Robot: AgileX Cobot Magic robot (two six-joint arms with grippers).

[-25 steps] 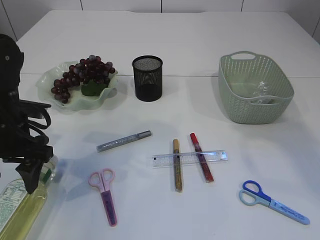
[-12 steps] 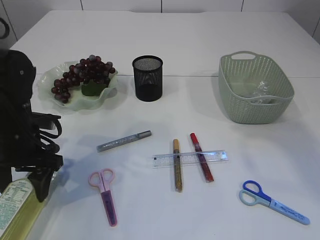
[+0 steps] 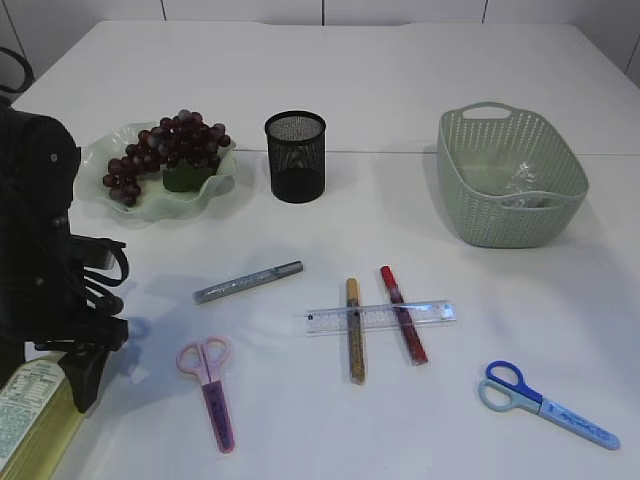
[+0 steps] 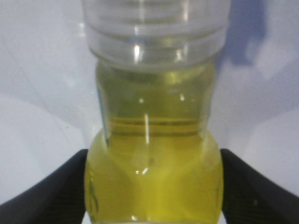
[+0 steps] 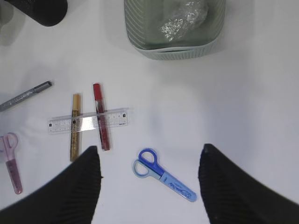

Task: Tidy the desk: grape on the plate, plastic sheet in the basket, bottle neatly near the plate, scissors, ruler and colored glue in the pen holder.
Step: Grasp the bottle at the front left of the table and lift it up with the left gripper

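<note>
A bottle (image 3: pixel 30 415) of yellow liquid lies at the table's front left. My left gripper (image 3: pixel 85 375) is shut on the bottle (image 4: pixel 152 177), one finger pressed on each side below its neck. The grape (image 3: pixel 165 150) sits on the green plate (image 3: pixel 95 152). The plastic sheet (image 3: pixel 525 185) lies in the basket (image 3: pixel 505 225). Pink scissors (image 3: pixel 210 385), blue scissors (image 3: pixel 545 403), a clear ruler (image 3: pixel 380 316) and silver (image 3: pixel 248 282), gold (image 3: pixel 354 330) and red (image 3: pixel 402 314) glue sticks lie on the table. My right gripper (image 5: pixel 149 179) hangs open high above the blue scissors (image 5: pixel 163 175).
The black mesh pen holder (image 3: pixel 295 157) stands upright between the plate and the basket. The ruler rests across the gold and red glue sticks. The left arm's black bulk fills the left edge of the exterior view.
My left arm has shifted to the right and lower over the bottle's neck end, and the bottle has turned slightly with it. Everything else lies where it was.
</note>
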